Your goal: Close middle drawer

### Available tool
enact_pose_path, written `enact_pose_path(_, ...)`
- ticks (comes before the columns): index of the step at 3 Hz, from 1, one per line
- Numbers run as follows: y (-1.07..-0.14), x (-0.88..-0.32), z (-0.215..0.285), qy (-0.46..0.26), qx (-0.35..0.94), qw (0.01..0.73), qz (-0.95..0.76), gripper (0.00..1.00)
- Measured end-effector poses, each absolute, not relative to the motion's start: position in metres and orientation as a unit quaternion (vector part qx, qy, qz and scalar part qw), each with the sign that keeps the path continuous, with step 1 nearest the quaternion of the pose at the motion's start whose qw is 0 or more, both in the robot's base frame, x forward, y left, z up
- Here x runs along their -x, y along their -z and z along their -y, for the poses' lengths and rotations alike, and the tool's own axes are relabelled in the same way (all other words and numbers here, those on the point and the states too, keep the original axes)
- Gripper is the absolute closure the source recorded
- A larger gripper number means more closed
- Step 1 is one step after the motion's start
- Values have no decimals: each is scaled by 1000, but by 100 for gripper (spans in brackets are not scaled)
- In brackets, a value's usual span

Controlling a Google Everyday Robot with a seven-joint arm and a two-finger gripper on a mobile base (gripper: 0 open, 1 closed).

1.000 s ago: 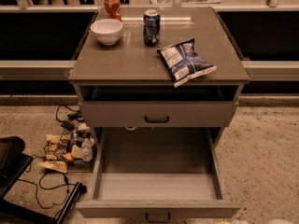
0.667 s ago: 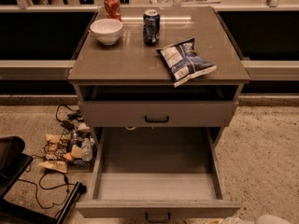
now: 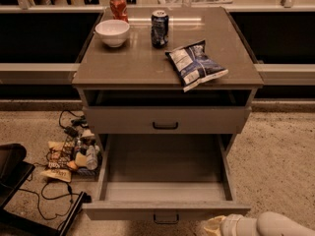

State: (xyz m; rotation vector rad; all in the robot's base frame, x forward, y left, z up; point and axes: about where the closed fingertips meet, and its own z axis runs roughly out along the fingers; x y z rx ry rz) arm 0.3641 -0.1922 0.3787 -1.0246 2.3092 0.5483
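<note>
The middle drawer [image 3: 165,181] is pulled far out of the grey-brown cabinet, and its long box is empty. Its flat front [image 3: 123,211] faces me near the bottom edge, with a small dark bar handle [image 3: 165,219] at its centre. The drawer above it [image 3: 123,121] stands slightly out, with a dark gap under the top. My gripper [image 3: 214,226] comes in at the bottom right on a white arm [image 3: 275,225]. It is just right of the handle and level with the drawer front.
On the cabinet top [image 3: 138,63] stand a white bowl [image 3: 112,32], a red can [image 3: 118,6], a dark blue can [image 3: 159,28] and a chip bag [image 3: 196,65]. Snack clutter and cables [image 3: 74,154] lie on the floor to the left, beside a black object [image 3: 12,173].
My arm and gripper have come into view at the bottom right and moved left towards the open drawer's front. The drawer has moved a little way in.
</note>
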Motion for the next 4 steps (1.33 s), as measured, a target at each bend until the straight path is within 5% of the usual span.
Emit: enact_pose_path(4,-371,-448,194,-232,377,302,-844,100)
